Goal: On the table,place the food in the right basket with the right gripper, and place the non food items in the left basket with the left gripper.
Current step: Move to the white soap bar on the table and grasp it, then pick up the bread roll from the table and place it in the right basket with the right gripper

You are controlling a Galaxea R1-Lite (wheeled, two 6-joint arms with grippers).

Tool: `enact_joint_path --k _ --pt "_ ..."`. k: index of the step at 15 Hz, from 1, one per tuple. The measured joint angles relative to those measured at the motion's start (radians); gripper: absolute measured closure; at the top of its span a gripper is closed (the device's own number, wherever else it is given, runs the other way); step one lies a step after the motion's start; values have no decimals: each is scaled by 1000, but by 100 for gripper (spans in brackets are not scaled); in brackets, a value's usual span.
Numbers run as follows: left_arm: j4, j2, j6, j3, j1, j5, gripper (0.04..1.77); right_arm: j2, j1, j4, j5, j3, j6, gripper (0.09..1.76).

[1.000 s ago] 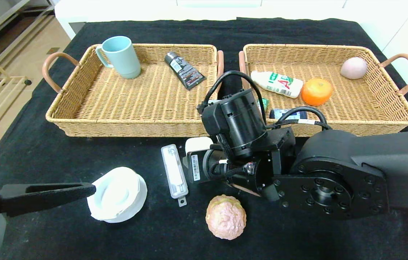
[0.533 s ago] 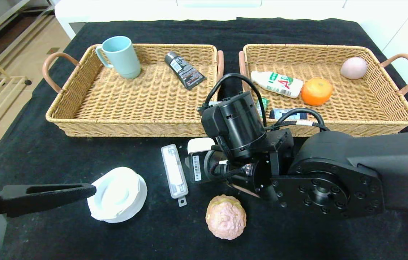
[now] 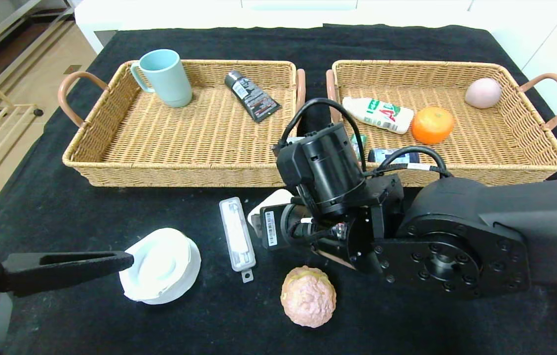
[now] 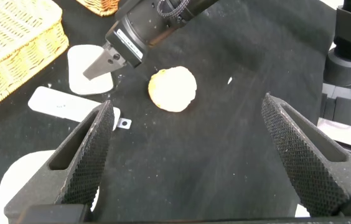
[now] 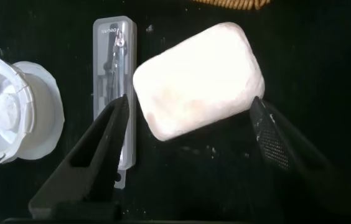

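Observation:
My right gripper point(image 5: 189, 107) is open and low over the table point(image 3: 61, 207), its fingers on either side of the white soap-like block point(image 5: 197, 81), which peeks out from under the right arm point(image 3: 327, 172) in the head view point(image 3: 269, 201). The long white case point(image 3: 237, 239) lies just left of the block. The white dish point(image 3: 160, 265) sits at the front left. My left gripper point(image 4: 187, 106) is open and empty beside the dish. The pinkish bun point(image 3: 308, 296) lies at the front centre. The orange point(image 3: 432, 124), green gum pack point(image 3: 361, 143) and dark blue jar point(image 3: 396, 155) are in the right basket point(image 3: 505, 170).
The left basket point(image 3: 160, 175) holds a pale blue mug point(image 3: 165, 78) and a dark tube point(image 3: 252, 95). The right basket also holds a white bottle point(image 3: 378, 114) and a pale pink egg-shaped thing point(image 3: 482, 92). The right arm hides part of the right basket's near-left corner.
The right gripper has shifted slightly at the soap block, and the block now sits a little turned and nearer the white case. The left arm has barely moved.

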Motion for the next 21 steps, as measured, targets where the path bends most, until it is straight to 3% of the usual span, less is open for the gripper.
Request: enact_joint_path --k 9,21 --pt "-3 2 -1 -1 0 0 9 -84 -8 33 -40 80 -79 23" --pt "-7 20 -3 1 1 3 9 -258 -1 359 -48 119 -77 16"
